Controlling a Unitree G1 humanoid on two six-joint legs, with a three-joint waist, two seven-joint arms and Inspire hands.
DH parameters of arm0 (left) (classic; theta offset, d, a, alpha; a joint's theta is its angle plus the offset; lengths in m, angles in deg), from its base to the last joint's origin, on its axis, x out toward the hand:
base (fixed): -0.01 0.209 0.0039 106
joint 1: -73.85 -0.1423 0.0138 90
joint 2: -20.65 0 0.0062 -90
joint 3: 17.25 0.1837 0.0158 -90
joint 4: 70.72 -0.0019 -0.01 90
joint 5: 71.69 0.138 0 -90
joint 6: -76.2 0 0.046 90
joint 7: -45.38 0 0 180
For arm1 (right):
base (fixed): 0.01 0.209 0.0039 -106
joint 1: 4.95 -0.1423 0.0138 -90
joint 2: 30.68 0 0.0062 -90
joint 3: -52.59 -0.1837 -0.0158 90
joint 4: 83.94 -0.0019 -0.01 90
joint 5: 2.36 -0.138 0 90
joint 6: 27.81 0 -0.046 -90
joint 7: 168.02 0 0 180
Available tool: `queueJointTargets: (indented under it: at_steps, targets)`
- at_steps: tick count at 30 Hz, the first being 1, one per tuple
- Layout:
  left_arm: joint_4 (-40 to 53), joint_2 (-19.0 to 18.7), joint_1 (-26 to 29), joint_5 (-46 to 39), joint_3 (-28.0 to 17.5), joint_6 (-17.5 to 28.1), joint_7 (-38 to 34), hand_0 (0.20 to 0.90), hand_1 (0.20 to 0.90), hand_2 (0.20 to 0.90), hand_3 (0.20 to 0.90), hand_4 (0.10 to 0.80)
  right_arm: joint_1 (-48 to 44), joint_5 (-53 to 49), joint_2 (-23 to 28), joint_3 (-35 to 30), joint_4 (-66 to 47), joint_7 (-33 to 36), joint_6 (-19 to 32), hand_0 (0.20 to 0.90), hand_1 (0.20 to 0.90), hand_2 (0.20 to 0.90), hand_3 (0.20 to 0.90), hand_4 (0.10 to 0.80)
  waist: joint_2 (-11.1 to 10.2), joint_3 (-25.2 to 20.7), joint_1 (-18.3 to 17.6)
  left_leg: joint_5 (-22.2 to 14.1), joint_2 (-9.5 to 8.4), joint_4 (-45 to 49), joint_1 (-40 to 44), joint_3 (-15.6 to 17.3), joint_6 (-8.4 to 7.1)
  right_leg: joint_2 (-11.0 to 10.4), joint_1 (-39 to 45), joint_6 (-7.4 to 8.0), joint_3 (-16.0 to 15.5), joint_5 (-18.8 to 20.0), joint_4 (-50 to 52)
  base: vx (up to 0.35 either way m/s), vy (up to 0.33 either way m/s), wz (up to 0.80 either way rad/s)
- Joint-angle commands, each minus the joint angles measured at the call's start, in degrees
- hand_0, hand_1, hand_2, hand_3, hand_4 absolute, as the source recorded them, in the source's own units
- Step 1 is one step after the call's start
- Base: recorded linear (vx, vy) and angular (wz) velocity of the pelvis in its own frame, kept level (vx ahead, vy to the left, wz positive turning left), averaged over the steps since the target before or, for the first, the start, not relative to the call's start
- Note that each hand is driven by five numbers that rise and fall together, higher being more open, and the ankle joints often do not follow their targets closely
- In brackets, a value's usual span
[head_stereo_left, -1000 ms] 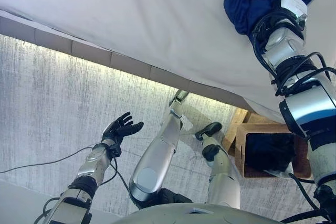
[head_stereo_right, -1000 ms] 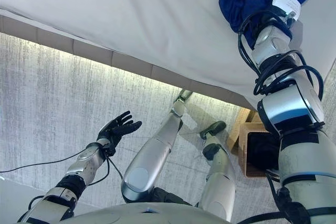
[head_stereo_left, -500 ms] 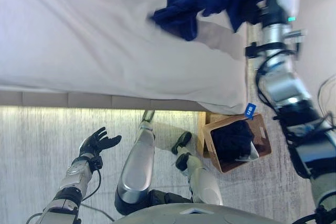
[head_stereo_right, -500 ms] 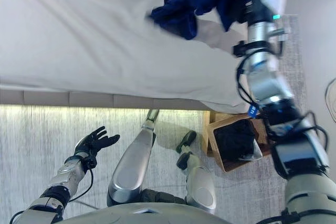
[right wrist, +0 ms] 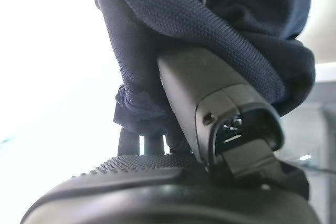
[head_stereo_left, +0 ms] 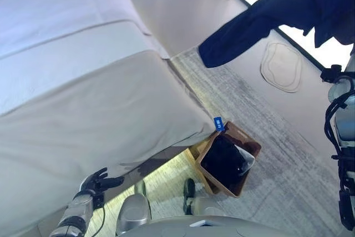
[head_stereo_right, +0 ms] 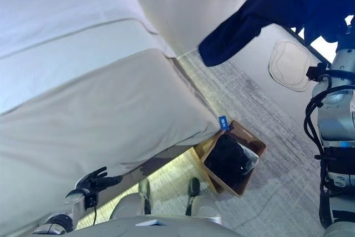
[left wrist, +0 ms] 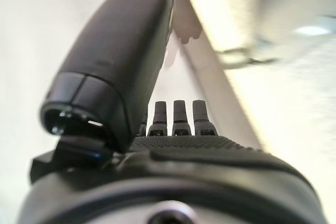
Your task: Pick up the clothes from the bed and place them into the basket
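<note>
Presently my right hand [right wrist: 210, 103] grips the navy garment [head_stereo_left: 266, 18] aloft, mid-carry; next, lower it into the basket [head_stereo_left: 250, 149] near right.

The bed [head_stereo_left: 100, 104] is spread with a beige cover over its near part and white bedding farther up, and no loose garment shows on it. On the grey carpeted floor [head_stereo_left: 260, 115] a brown basket [head_stereo_left: 244, 177] stands just beside the bed's corner, with dark clothes [head_stereo_left: 222, 158] inside. A pale flat mat [head_stereo_left: 283, 66] lies on the floor well beyond it.
</note>
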Motion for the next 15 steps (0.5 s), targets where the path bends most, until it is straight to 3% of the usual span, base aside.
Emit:
queueJointTargets:
  at_steps: [1, 6, 11, 15]
  targets:
    - [-2.9, -0.9, -0.5, 2.9, 5.6, 0.3, 1.1, 0.900, 0.900, 0.900, 0.900, 0.800, -3.5, 3.1, 5.6, -0.4, 0.2, -1.8, 3.4, 0.300, 0.300, 0.300, 0.200, 0.100, 1.2, -6.0, 1.8, -5.5, -0.74, -3.5, 4.1, -2.4, 1.24, 2.8, 0.3, 0.75, -3.1, -4.4, 2.9, 0.042, -0.114, -0.25]
    - [-3.5, 0.3, -1.2, 5.6, 7.1, -0.1, 1.7, 0.900, 0.900, 0.900, 0.900, 0.800, -1.8, 6.3, 4.0, 2.9, 2.9, -9.4, 1.7, 0.300, 0.300, 0.300, 0.200, 0.100, 1.9, -6.5, 0.6, -5.6, -0.49, -3.4, 5.1, -1.7, 0.61, 3.4, 1.3, 0.06, -2.3, -4.4, 1.6, 0.049, -0.147, -0.21]
    - [-3.7, -0.2, -1.3, 7.0, 8.2, -0.7, 2.2, 0.900, 0.900, 0.900, 0.900, 0.800, -1.7, 6.6, 3.0, 5.6, 6.7, -11.6, 0.8, 0.300, 0.300, 0.300, 0.200, 0.100, 2.4, -5.4, 0.5, -5.4, 0.26, -1.8, 3.9, -2.1, 0.20, 3.6, 0.3, -0.59, -2.3, -5.3, 3.1, 0.006, -0.158, 0.01]
    - [-2.5, -1.4, 2.2, 4.8, 11.1, -1.4, 1.9, 0.900, 0.900, 0.900, 0.900, 0.800, -6.7, 8.6, 2.9, 11.1, 14.6, -11.0, -1.6, 0.300, 0.300, 0.300, 0.200, 0.100, 4.0, -0.6, 0.8, -4.6, 0.89, 1.5, -1.9, -4.2, -0.07, 3.5, -4.9, -1.71, -2.9, -6.7, 7.4, -0.185, -0.153, 0.08]
